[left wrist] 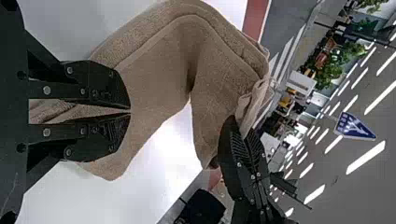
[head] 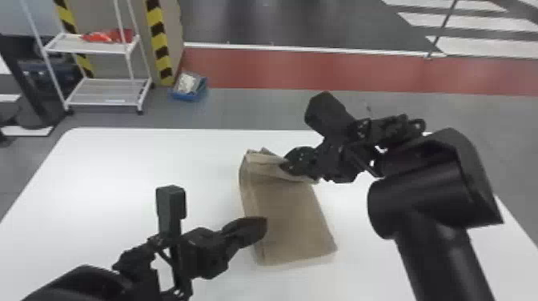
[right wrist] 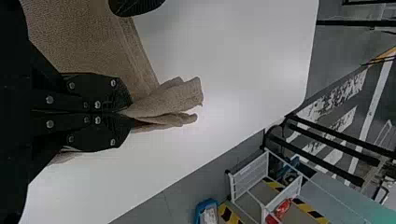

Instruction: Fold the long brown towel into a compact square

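The brown towel [head: 288, 216] lies folded in layers on the white table, its far end lifted and bunched. My right gripper [head: 285, 165] holds that far end; in the right wrist view the same gripper [right wrist: 128, 112] is shut on the towel [right wrist: 173, 100], with a loose flap past its fingertips. My left gripper [head: 262, 226] is at the towel's near left edge. In the left wrist view the left gripper [left wrist: 130, 111] is shut on the towel [left wrist: 159, 79], with cloth showing between its fingers, and the towel rises in a bend towards the right gripper.
The white table [head: 120, 168] extends around the towel on all sides. Beyond its far edge stand a white rack [head: 108, 90] with red items and a blue bin [head: 189, 86] on the floor. The right forearm [head: 436, 224] stretches over the table's right part.
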